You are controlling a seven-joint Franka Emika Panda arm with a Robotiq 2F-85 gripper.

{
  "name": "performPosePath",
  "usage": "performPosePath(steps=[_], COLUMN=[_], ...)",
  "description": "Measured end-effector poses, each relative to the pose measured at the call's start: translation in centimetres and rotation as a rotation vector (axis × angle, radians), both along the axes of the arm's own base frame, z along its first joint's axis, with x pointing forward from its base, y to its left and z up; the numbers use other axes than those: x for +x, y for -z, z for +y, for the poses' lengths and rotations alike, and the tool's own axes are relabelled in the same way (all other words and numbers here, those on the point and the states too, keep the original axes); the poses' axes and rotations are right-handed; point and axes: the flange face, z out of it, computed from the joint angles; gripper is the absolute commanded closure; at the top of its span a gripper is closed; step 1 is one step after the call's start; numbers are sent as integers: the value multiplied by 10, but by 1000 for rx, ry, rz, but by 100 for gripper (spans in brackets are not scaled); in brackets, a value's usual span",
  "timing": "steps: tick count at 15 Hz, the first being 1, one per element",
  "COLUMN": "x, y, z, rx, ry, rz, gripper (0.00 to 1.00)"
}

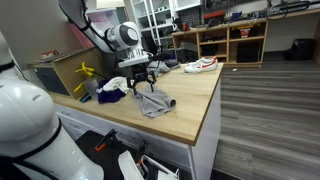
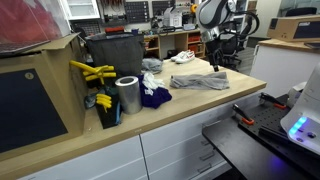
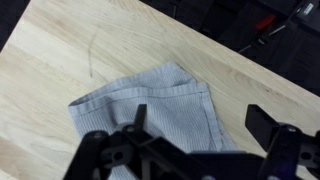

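Over the wooden counter [image 1: 192, 112] I have the gripper [image 1: 143, 86] hanging fingers-down, and its jaws are spread wide with nothing pinched between them. Directly beneath it lies the grey cloth [image 1: 155, 103], a rumpled, roughly folded piece flat on the bare wood. In the wrist view the gripper [image 3: 198, 122] frames that grey cloth [image 3: 150, 95], with one dark finger [image 3: 138, 116] over the fabric and the other out past its edge, and a hemmed border runs along the cloth's upper side. The fingertips do not touch the fabric but hang well above it. In an exterior view the grey cloth [image 2: 200, 81] lies near the front edge of the counter [image 2: 205, 108], under the gripper [image 2: 213, 62]. Just beside the grey cloth sits a dark blue cloth [image 2: 155, 97], bunched into a heap, and next to that stands a shiny metal can [image 2: 128, 95], upright. A yellow tool [image 2: 92, 72] rests by a dark bin [image 2: 115, 55] behind the can. At the far end of the counter I see a white shoe [image 1: 200, 66] with a red stripe, well apart from the gripper.
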Motion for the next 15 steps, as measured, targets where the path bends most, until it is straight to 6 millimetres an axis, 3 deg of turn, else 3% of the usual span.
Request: performPosePath(steps=[8,15], x=[-59,-66], y=[-4,1], z=[-6,-23], rx=[98,126], ry=[-76,-5], rz=[-193,-266], gripper=[0,0])
